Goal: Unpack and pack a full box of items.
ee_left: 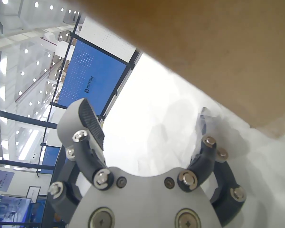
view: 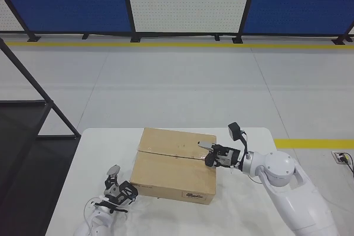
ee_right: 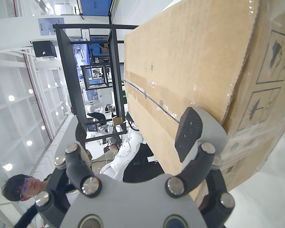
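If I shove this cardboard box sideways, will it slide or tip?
Likely slides: the cardboard box is wide, low and flat on the smooth table. Probably stiff, flaps shut along the taped seam. The glossy tape at its corner may be slippery.

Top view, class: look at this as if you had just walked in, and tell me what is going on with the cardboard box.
A two-armed robot is working at a cardboard box on a white table. The box is shut, its flaps meeting at a taped seam. The right gripper is open at one end of the box top, by the seam. The left gripper is open, low over the table beside a box corner. Neither holds anything.
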You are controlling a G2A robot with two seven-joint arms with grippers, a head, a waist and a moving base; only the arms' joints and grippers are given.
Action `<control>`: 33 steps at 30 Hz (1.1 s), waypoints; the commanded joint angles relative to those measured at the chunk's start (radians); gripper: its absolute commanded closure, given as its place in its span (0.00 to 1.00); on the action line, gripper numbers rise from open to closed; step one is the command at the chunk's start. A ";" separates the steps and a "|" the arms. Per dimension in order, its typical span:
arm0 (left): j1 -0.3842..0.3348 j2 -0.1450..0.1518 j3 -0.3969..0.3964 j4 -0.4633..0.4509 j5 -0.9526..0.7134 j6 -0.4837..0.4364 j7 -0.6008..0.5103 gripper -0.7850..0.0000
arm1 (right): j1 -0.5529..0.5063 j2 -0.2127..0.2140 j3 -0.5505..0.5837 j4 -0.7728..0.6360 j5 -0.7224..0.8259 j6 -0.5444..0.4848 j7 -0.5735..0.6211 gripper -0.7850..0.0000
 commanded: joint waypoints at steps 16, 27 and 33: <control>0.081 0.000 -0.087 -0.044 -0.040 0.058 0.057 0.60 | 0.000 0.000 0.000 0.000 0.000 0.000 0.000 0.00; 0.115 -0.006 -0.135 -0.096 -0.073 0.100 0.073 0.57 | 0.000 0.000 0.000 0.000 0.000 0.000 0.000 0.00; 0.119 -0.012 -0.155 -0.117 -0.094 0.126 0.066 0.57 | 0.000 0.000 0.000 0.000 0.000 0.000 0.000 0.00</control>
